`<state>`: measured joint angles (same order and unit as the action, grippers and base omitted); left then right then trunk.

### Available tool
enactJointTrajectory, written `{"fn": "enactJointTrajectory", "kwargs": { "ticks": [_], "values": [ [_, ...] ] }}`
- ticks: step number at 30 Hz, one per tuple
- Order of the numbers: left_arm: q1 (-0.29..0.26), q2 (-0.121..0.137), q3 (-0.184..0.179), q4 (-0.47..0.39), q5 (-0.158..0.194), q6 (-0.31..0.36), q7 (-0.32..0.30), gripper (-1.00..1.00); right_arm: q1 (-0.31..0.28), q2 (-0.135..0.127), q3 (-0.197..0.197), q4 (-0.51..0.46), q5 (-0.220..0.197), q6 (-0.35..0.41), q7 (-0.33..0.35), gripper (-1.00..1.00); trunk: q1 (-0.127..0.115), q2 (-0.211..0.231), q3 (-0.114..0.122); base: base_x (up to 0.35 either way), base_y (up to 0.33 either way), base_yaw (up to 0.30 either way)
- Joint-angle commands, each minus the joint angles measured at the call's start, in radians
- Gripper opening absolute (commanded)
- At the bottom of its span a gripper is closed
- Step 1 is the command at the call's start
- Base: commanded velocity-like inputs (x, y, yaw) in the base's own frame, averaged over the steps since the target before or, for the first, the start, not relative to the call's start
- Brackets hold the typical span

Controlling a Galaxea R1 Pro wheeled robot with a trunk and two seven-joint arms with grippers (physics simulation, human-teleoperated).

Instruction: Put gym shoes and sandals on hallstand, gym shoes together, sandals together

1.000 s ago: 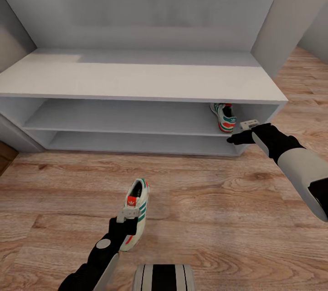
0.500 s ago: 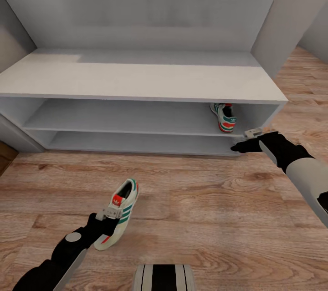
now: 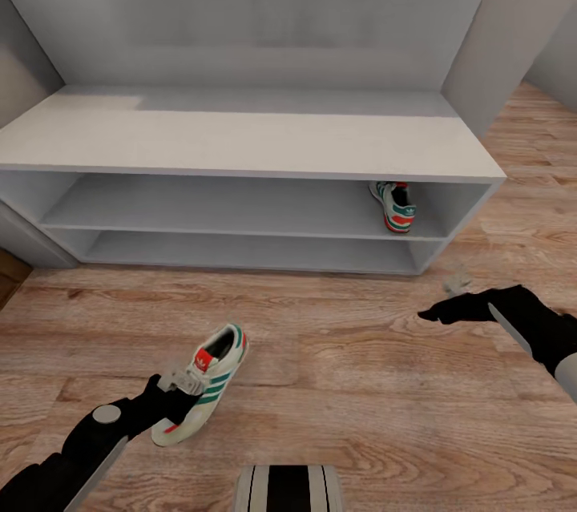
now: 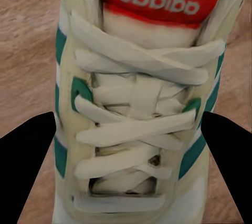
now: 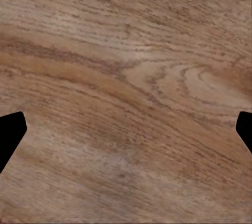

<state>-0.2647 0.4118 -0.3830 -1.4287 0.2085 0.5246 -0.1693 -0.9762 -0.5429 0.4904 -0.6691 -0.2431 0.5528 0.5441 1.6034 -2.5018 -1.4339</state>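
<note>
Your left gripper point(image 3: 178, 392) is down at the near gym shoe point(image 3: 203, 393), which lies on the corridor floor point(image 3: 344, 384) in front of the hallstand point(image 3: 240, 145). The shoe is angled, its heel end pointing up toward the rack and to the right, its toe toward you and to the left. From the left wrist camera you look straight down on the laces and the red-orange tongue patch of that shoe point(image 4: 139, 108), with one dark finger at each flank — the fingers bracket the shoe across its width and sit against its sides, so the claw is pinching it. Whether the sole is clear of the planks I cannot tell.

The other gym shoe point(image 3: 393, 207) stands on the upper open shelf of the hallstand, near its right end, heel toward you, tucked under the flat top.

Your right gripper point(image 3: 439, 312) hangs over bare floor, to the right of the rack's right-hand corner and a little in front of it, pointing left. The right wrist camera shows wood-grain planks point(image 5: 126, 98) with a dark fingertip at each side edge — the fingers are spread wide, with nothing between them.

At the bottom of the head view, a striped part of your own body point(image 3: 288, 488) shows.
</note>
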Motion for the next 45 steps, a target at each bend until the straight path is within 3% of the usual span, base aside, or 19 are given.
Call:
{"fn": "enactJointTrajectory", "kwargs": {
  "ticks": [1, 3, 6, 7, 8, 11, 15, 19, 24, 25, 28, 30, 33, 36, 39, 45],
  "values": [
    [0.000, 0.002, 0.000, -0.001, -0.024, 0.000, -0.025, -1.00, 0.024, -0.014, -0.011, -0.013, -0.004, -0.013, 0.024, 1.00, 0.000, 0.000, 0.000, 0.000, 0.000, 0.000],
    [0.000, 0.003, -0.001, -0.002, -0.074, 0.001, -0.075, -1.00, 0.078, -0.036, -0.056, -0.040, -0.011, -0.054, 0.077, 1.00, 0.000, 0.000, 0.000, 0.000, 0.000, 0.000],
    [-0.003, -0.001, -0.002, -0.003, -0.150, 0.002, -0.157, -1.00, 0.150, -0.057, -0.155, -0.079, -0.017, -0.118, 0.194, 1.00, 0.000, 0.000, 0.000, 0.000, 0.000, 0.000],
    [-0.003, -0.001, -0.002, -0.003, -0.150, 0.002, -0.157, -1.00, 0.150, -0.057, -0.155, -0.079, -0.017, -0.118, 0.194, 1.00, 0.000, 0.000, 0.000, 0.000, 0.000, 0.000],
    [-0.005, -0.003, -0.002, -0.003, -0.173, 0.002, -0.188, -1.00, 0.175, -0.061, -0.187, -0.090, -0.017, -0.135, 0.245, 1.00, 0.000, 0.000, 0.000, 0.000, 0.000, 0.000],
    [-0.022, -0.006, -0.002, -0.004, -0.238, 0.005, -0.299, -1.00, 0.241, -0.065, -0.252, -0.116, -0.016, -0.199, 0.411, 1.00, 0.000, 0.000, 0.000, 0.000, 0.000, 0.000],
    [-0.065, -0.004, -0.007, -0.004, -0.339, 0.021, -0.494, -1.00, 0.298, -0.051, -0.290, -0.133, -0.015, -0.329, 0.595, 1.00, 0.000, 0.000, 0.000, 0.000, 0.000, 0.000],
    [-0.131, -0.008, -0.016, -0.004, -0.490, 0.036, -0.725, -1.00, 0.323, 0.021, -0.287, -0.139, -0.005, -0.420, 0.686, 1.00, 0.000, 0.000, 0.000, 0.000, 0.000, 0.000],
    [-0.216, -0.035, -0.021, -0.005, -0.678, 0.042, -0.993, -1.00, 0.331, 0.136, -0.245, -0.148, 0.065, -0.473, 0.727, 1.00, 0.000, 0.000, 0.000, 0.000, 0.000, 0.000],
    [-0.216, -0.035, -0.021, -0.005, -0.678, 0.042, -0.993, -1.00, 0.331, 0.136, -0.245, -0.148, 0.065, -0.473, 0.727, 1.00, 0.000, 0.000, 0.000, 0.000, 0.000, 0.000],
    [-0.263, -0.053, -0.018, -0.005, -0.782, 0.043, -1.100, -1.00, 0.332, 0.195, -0.230, -0.159, 0.100, -0.495, 0.737, 1.00, 0.000, 0.000, 0.000, 0.000, 0.000, 0.000],
    [-0.296, -0.062, -0.017, -0.005, -0.836, 0.044, -1.148, -1.00, 0.333, 0.221, -0.225, -0.166, 0.114, -0.518, 0.741, 1.00, 0.000, 0.000, 0.000, 0.000, 0.000, 0.000],
    [-0.347, -0.082, -0.016, -0.002, -0.882, 0.045, -1.191, -1.00, 0.333, 0.244, -0.221, -0.171, 0.125, -0.572, 0.746, 1.00, 0.000, 0.000, 0.000, 0.000, 0.000, 0.000],
    [-0.388, -0.111, -0.018, 0.007, -0.907, 0.046, -1.213, -1.00, 0.331, 0.261, -0.220, -0.167, 0.130, -0.617, 0.745, 1.00, 0.000, 0.000, 0.000, 0.000, 0.000, 0.000],
    [-0.414, -0.138, -0.019, 0.015, -0.921, 0.046, -1.224, -1.00, 0.323, 0.283, -0.219, -0.160, 0.133, -0.643, 0.735, 1.00, 0.000, 0.000, 0.000, 0.000, 0.000, 0.000],
    [-0.449, -0.164, -0.022, 0.024, -0.935, 0.047, -1.233, -1.00, 0.297, 0.310, -0.217, -0.154, 0.134, -0.656, 0.726, 1.00, 0.000, 0.000, 0.000, 0.000, 0.000, 0.000]
  ]
}}
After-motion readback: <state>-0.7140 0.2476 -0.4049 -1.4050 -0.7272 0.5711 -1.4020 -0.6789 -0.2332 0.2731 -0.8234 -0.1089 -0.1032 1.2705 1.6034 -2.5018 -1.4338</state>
